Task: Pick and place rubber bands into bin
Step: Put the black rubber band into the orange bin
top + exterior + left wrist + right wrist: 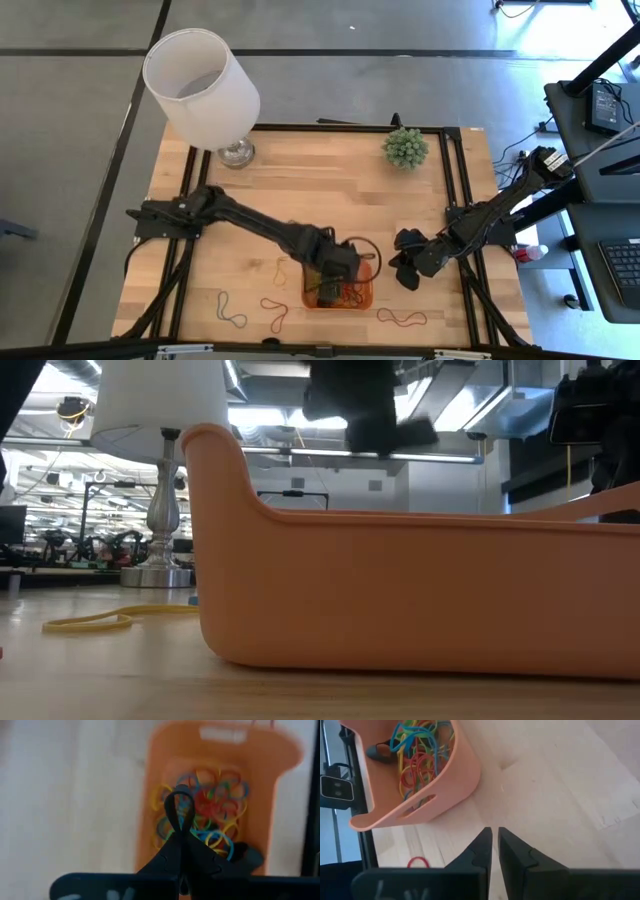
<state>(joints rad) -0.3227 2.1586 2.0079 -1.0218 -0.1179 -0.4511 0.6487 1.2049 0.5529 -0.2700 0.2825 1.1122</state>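
The orange bin (362,292) stands near the table's front edge and holds a heap of coloured rubber bands (210,805). My left gripper (182,837) hangs over the bin, shut on a dark rubber band (178,807). My right gripper (494,837) stands just right of the bin (455,785), above bare wood. Its fingers are shut but for a narrow slit, with nothing between them. Loose bands lie flat on the table: a yellow one (281,268), a dark one (232,310) and two red ones (275,312) (400,318). My left gripper pinches one end of the dark band's loop (181,831) between its two fingers, which slant down from above. The rest of the loop stands out free beyond the fingertips as a narrow teardrop, clear of the table and above the bands in the bin.
A lamp with a white shade (200,85) stands at the far left corner and a small green plant (405,147) at the far right. Black frame rails (462,190) run along the table's sides. A dark loop (368,248) hangs above the bin.
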